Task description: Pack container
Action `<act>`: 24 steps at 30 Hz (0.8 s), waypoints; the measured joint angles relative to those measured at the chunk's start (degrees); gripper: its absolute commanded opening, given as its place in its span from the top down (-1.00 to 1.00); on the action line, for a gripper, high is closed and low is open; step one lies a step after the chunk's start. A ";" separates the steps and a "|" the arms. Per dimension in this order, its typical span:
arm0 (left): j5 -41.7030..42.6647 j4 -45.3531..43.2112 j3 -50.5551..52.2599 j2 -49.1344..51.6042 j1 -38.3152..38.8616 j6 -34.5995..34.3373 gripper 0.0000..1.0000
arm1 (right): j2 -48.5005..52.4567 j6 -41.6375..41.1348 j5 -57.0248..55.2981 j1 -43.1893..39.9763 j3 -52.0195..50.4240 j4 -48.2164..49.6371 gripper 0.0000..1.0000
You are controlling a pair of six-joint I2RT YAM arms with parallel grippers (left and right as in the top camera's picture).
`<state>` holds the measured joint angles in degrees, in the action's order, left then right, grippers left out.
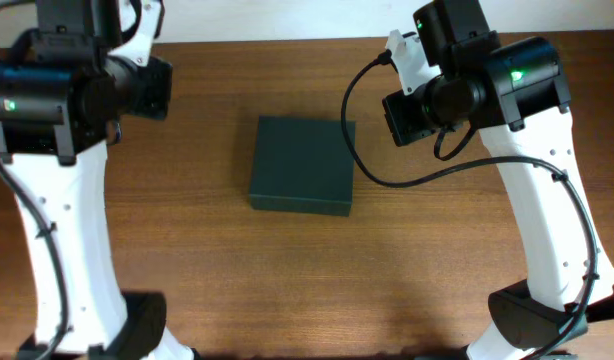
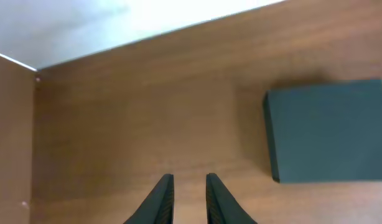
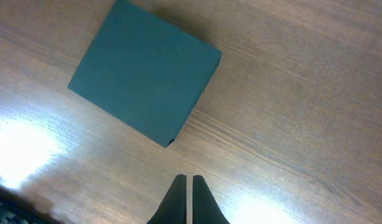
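- Dark green container [image 1: 302,165] flat on the wooden worktop [image 1: 407,270], lid down, midway between the two arms, touching neither.
- Left tool [image 2: 189,180] slightly spread, with a narrow strip of bare wood between the dark fingers [image 2: 163,200] and nothing pinched.
- Seen from the left tool: container [image 2: 328,130] ahead and off to the right, well apart, its right side cut by the frame edge.
- Right tool [image 3: 186,182] pressed together, only a hairline between the fingers [image 3: 176,202], nothing pinched.
- Seen from the right tool: container [image 3: 144,78] ahead and to the left, turned corner-on, nearest corner near the fingertips but apart from them.
- Bare wood under both tools; both well clear of the worktop.
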<state>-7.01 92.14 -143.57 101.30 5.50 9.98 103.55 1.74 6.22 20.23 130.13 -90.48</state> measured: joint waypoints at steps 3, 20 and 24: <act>1.20 -2.95 10.03 -7.17 0.00 0.13 0.49 | 0.00 -0.02 0.00 0.00 0.00 0.02 0.92; 23.91 -29.53 55.74 -7.58 0.24 7.63 0.76 | 9.84 -1.79 8.66 0.07 -7.91 5.33 0.92; 26.18 -31.78 57.33 -5.77 1.40 8.61 0.81 | 13.99 -1.75 10.64 0.76 -11.13 5.46 0.92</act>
<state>19.18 60.36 -86.24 95.53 6.90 18.59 117.54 -0.01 16.86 20.99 119.00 -85.01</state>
